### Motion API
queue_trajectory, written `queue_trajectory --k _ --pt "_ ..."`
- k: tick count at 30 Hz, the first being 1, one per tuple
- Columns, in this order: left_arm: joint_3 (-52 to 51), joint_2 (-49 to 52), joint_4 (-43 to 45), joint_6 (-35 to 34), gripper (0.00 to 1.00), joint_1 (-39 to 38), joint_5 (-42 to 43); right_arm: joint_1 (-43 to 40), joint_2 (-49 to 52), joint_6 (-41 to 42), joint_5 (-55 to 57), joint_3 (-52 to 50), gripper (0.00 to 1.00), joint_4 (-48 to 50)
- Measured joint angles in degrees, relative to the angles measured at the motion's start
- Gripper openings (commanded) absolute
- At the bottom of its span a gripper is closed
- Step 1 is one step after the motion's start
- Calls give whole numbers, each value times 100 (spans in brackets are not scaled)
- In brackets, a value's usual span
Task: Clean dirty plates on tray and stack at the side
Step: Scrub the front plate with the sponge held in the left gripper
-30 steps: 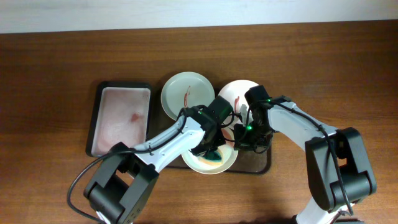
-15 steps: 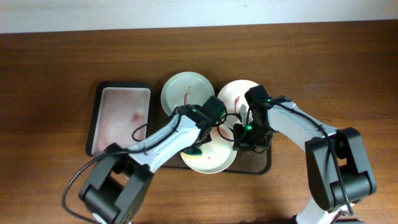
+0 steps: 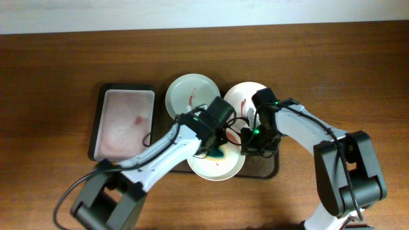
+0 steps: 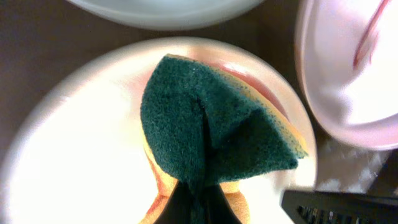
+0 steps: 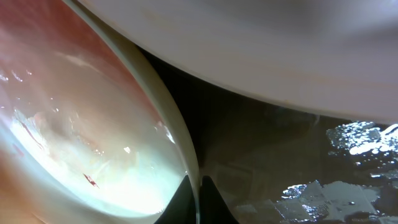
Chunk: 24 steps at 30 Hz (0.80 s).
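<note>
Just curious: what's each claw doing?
Left gripper: shut on the dark green and yellow sponge.
Right gripper: shut on the rim of the round white plate.

The desk [image 3: 64, 64] is a brown wood-grain surface, running the full width of the overhead view, with a pale strip [image 3: 192, 13] along its far edge. Two items lie directly on it. Left of centre sits a small sponge tray [image 3: 128, 87], rectangular with a black rim; its whitish interior carries a faint pink stain. Just beside it, to the right, lies the larger dark brown tray [image 3: 263, 168]. Most of this tray is covered from above, leaving its near right rounded corner exposed. The right wrist view shows glints on its dark floor.
</note>
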Motion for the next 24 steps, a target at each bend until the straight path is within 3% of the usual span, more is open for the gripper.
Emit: queue_trajectory --k 4,8,24 --pt "-184 411 557 -120 0 -186 684 -2 0 0 70 0 5 -44" --pt "-223 422 640 -157 0 -173 820 -13 0 -9 107 0 4 -72" --pt "-197 361 -7 -186 0 -216 -459 0 4 -11 -79 0 5 -44"
